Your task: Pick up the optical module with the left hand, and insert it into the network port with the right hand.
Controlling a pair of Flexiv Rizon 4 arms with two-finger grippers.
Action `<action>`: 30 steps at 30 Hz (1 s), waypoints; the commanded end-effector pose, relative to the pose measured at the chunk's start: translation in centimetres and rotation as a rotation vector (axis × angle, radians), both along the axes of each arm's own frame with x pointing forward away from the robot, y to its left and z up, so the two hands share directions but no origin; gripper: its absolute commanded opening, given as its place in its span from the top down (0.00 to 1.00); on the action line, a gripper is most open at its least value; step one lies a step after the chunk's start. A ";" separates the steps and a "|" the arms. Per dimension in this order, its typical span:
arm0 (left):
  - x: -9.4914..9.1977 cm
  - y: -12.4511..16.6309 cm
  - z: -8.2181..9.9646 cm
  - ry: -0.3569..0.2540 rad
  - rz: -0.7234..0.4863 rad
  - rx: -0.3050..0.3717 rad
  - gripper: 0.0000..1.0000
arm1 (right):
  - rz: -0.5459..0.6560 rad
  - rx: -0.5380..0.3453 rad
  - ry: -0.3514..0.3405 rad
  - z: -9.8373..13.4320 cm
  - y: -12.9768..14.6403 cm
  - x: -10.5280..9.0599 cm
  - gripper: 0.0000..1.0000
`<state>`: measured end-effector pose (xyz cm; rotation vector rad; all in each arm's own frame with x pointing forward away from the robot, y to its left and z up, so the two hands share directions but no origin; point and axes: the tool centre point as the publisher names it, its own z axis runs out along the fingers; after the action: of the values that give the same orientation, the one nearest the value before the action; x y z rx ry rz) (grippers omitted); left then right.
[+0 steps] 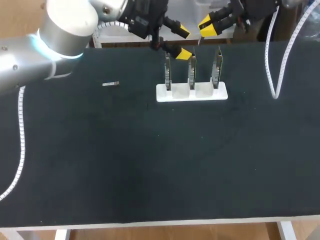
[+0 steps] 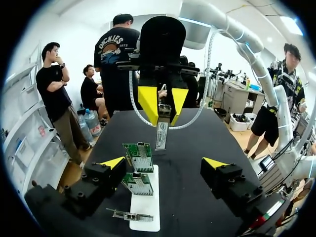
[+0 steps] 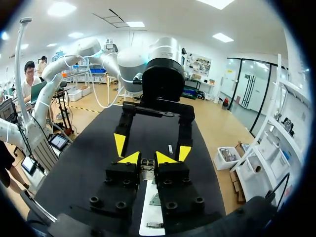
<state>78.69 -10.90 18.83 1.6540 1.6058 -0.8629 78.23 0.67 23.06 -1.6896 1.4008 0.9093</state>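
The right gripper (image 3: 147,159) pinches the module (image 2: 161,133) above the stand (image 1: 221,94). The left gripper (image 2: 164,162) hangs wide open and empty, near the stand's boards (image 2: 139,157).

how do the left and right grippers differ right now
The left gripper is open, its fingers far apart; the right gripper is shut, its fingers close together. The left gripper is empty; the right gripper holds the optical module, which sticks out past its tips. Both have yellow tips, face each other and sit above the white base with its upright boards.
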 end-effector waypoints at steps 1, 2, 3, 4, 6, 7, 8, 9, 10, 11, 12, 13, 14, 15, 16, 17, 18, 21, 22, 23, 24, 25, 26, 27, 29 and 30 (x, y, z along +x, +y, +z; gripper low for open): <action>0.1 0.1 0.4 -0.015 0.014 0.025 0.00 | -0.002 0.000 -0.002 0.0 0.0 -0.1 1.00; 0.2 0.1 0.5 -0.027 0.021 0.030 0.00 | -0.002 0.000 -0.002 0.0 0.0 -0.1 1.00; 0.2 0.1 0.5 -0.032 0.025 0.028 0.00 | -0.002 0.000 -0.002 0.0 0.0 -0.1 1.00; 0.3 0.1 0.5 -0.041 0.034 0.030 0.00 | -0.002 0.000 -0.002 0.0 0.0 -0.1 1.00; 0.5 0.1 0.4 -0.045 0.036 0.031 0.00 | -0.002 0.000 -0.002 0.0 0.0 -0.1 1.00; 0.6 0.1 0.4 -0.046 0.036 0.031 0.00 | -0.002 0.000 -0.002 0.0 0.0 -0.1 1.00; 0.7 0.0 0.3 -0.047 0.035 0.032 0.00 | -0.002 0.000 -0.002 0.0 0.0 -0.1 1.00; 0.7 0.0 0.3 -0.050 0.034 0.033 0.00 | -0.002 0.000 -0.002 0.0 0.0 -0.1 1.00; 0.8 0.0 0.1 -0.050 0.034 0.032 0.00 | -0.002 0.000 -0.002 0.0 0.0 -0.1 1.00; 0.8 0.1 0.0 -0.049 0.034 0.031 0.00 | -0.002 0.000 -0.002 0.0 0.0 -0.1 1.00; 0.9 0.1 -0.2 -0.050 0.035 0.026 0.00 | -0.002 0.000 -0.002 0.0 0.0 -0.1 1.00; 0.9 0.3 -0.4 -0.050 0.034 0.026 0.00 | -0.002 0.000 -0.002 0.0 0.0 -0.1 1.00; 0.9 0.5 -0.6 -0.040 0.044 0.016 0.00 | -0.002 0.000 -0.002 0.0 0.0 -0.1 1.00; 0.9 0.7 -0.8 -0.037 0.045 0.006 0.00 | -0.002 0.000 -0.002 0.0 0.0 -0.1 1.00; 0.9 0.8 -0.9 -0.035 0.049 0.007 0.00 | -0.002 0.000 -0.002 0.0 0.0 -0.1 1.00; 0.9 0.9 -0.9 -0.030 0.046 -0.007 0.00 | -0.002 0.000 -0.002 0.0 0.0 -0.1 1.00; 0.9 0.9 -0.9 -0.027 0.036 -0.024 0.00 | -0.002 0.000 -0.002 0.0 0.0 -0.1 1.00; 0.8 0.8 -0.9 -0.033 0.032 -0.030 0.00 | -0.002 0.000 -0.002 0.0 0.0 -0.1 1.00; 0.8 0.8 -0.9 -0.033 0.032 -0.030 0.00 | -0.002 0.000 -0.002 0.0 0.0 -0.1 1.00; 0.8 0.8 -0.9 -0.033 0.032 -0.030 0.00 | -0.002 0.000 -0.002 0.0 0.0 -0.1 1.00; 0.8 0.8 -0.9 -0.033 0.032 -0.030 0.00 | -0.002 0.000 -0.002 0.0 0.0 -0.1 1.00; 0.8 0.8 -0.9 -0.033 0.032 -0.030 0.00 | -0.002 0.000 -0.002 0.0 0.0 -0.1 1.00; 0.8 0.8 -0.9 -0.033 0.032 -0.030 0.00 | -0.002 0.000 -0.002 0.0 0.0 -0.1 1.00; 0.8 0.8 -0.9 -0.033 0.032 -0.030 0.00 | -0.002 0.000 -0.002 0.0 0.0 -0.1 1.00; 0.8 0.8 -0.9 -0.033 0.032 -0.030 0.00 | -0.002 0.000 -0.002 0.0 0.0 -0.1 1.00; 0.8 0.8 -0.9 -0.033 0.032 -0.030 0.00 | -0.002 0.000 -0.002 0.0 0.0 -0.1 1.00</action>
<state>79.62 -10.08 17.93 1.6101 1.5863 -0.8386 78.23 0.67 23.06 -1.6896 1.4009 0.9093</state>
